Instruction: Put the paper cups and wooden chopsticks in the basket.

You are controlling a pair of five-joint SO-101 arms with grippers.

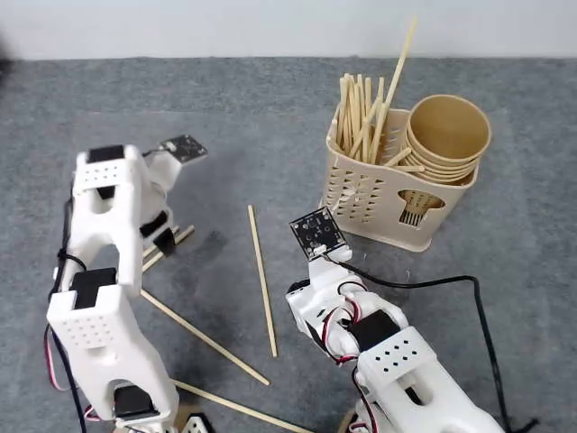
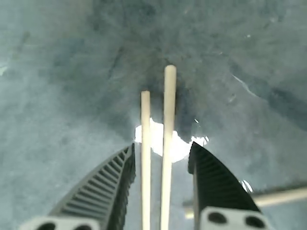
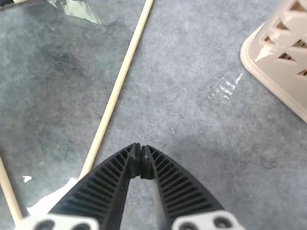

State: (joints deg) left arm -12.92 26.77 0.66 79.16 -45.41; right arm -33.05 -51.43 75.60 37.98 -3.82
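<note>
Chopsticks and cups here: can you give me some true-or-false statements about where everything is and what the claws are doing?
1. The paper cups sit stacked inside the basket. True.
2. Every chopstick is already in the basket. False: several loose chopsticks lie on the grey mat.
3. The right gripper is shut and empty. True.
4. The left gripper is clamped shut on a cup. False: it is open, straddling two chopsticks.
</note>
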